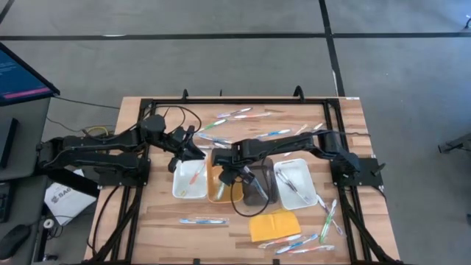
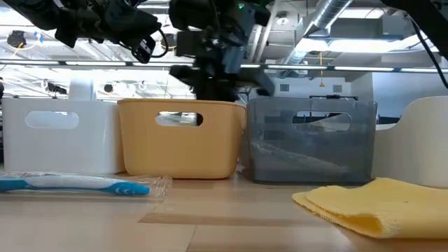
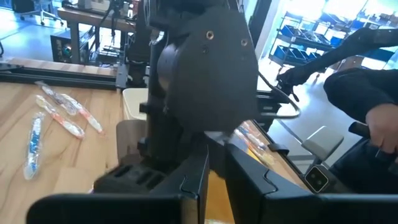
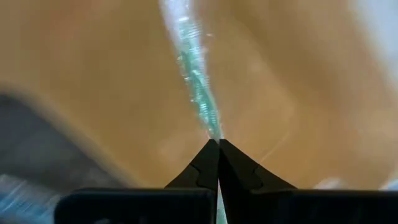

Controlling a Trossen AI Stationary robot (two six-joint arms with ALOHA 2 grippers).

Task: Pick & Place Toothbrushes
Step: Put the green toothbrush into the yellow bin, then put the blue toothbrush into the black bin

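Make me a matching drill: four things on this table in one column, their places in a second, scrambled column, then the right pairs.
Things:
1. right gripper
2. yellow pad
3. grey tray
4. left gripper

Places:
A. between the orange tray and the right-hand white tray
B. over the orange tray, shut on a toothbrush
C. on bare wood in front of the trays
D. behind the left-hand white tray

Pairs: 1-B, 2-C, 3-A, 4-D

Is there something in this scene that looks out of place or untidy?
Yes. Many toothbrushes lie scattered on the table outside the trays, pointing in different directions. Nothing looks damaged or spilled.
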